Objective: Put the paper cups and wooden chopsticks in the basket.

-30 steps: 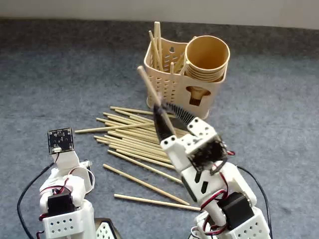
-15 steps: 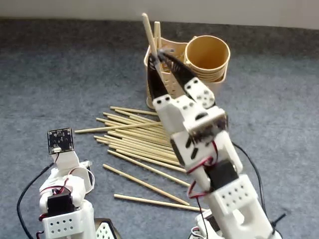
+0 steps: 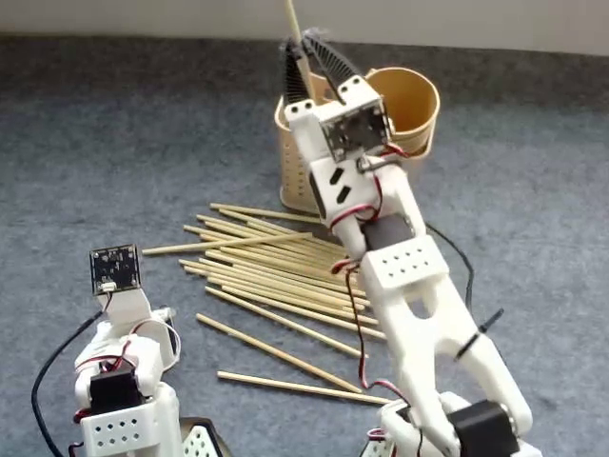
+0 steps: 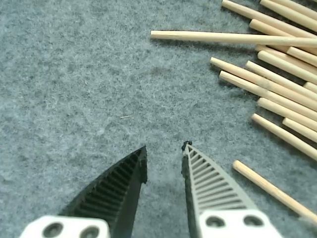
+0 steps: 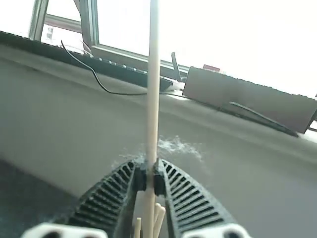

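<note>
Right gripper (image 3: 297,45) clenched on one chopstick (image 3: 291,19), held near upright above the basket (image 3: 297,181) at 12 o'clock on the grey carpet (image 3: 114,143). Paper cups (image 3: 419,105) sit nested in the basket. Loose chopsticks (image 3: 262,267) lie at its 6 o'clock. Left gripper (image 4: 163,153) released, low at 8 o'clock.

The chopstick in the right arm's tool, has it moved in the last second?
Yes. The chopstick, held in the right tool, went from in front of the basket up to above its rim, and now stands nearly upright.
</note>
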Robot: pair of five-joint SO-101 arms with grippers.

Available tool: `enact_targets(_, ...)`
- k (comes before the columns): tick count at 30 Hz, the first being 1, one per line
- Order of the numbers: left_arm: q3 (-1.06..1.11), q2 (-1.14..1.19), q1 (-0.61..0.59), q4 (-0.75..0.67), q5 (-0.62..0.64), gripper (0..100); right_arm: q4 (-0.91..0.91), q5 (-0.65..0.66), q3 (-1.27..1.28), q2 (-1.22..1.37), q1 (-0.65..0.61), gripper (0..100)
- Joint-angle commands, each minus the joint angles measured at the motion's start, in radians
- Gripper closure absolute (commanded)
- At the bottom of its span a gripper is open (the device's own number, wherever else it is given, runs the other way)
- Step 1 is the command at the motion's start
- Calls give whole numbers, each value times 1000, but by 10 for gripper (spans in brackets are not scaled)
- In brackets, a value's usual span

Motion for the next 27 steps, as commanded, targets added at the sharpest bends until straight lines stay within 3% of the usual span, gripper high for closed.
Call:
enact_targets(1,21,2,-5,3,-2,870,-24,6,-61,21,41,992)
enact_targets(6,21,2,-5,3,-2,870,1,9,-54,12,36,946)
enact_targets(9,21,2,-5,3,-2,870,122,6,-58,-15,35,897)
enact_targets(22,21,2,-5,3,-2,870,552,6,-27,-320,-50,898)
enact_targets(27,21,2,-5,3,-2,870,691,6,16,-438,-82,974)
